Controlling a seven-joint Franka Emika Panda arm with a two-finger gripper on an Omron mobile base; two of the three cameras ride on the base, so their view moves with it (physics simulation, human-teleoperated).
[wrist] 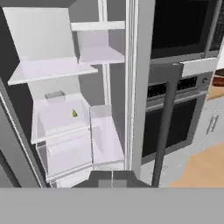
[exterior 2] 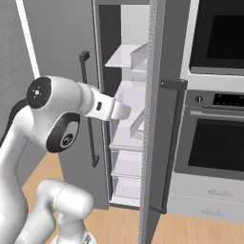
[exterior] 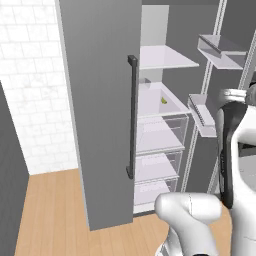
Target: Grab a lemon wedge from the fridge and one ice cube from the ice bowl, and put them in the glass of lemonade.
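The fridge (exterior: 100, 115) is open. The tiny lemon wedge (exterior: 163, 100) sits on a far shelf (exterior: 155, 102), maybe near its back. The hand (wrist: 112, 181) is pressed together, holding nothing.

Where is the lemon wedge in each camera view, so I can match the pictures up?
Left base view: the lemon wedge lies on a white fridge shelf, right of centre, upper half.
Right base view: I cannot pick it out; the arm and the right door edge block that shelf.
Hand view: the wedge sits left of centre on the second shelf.
Shared landmark: the wide top shelf above it.
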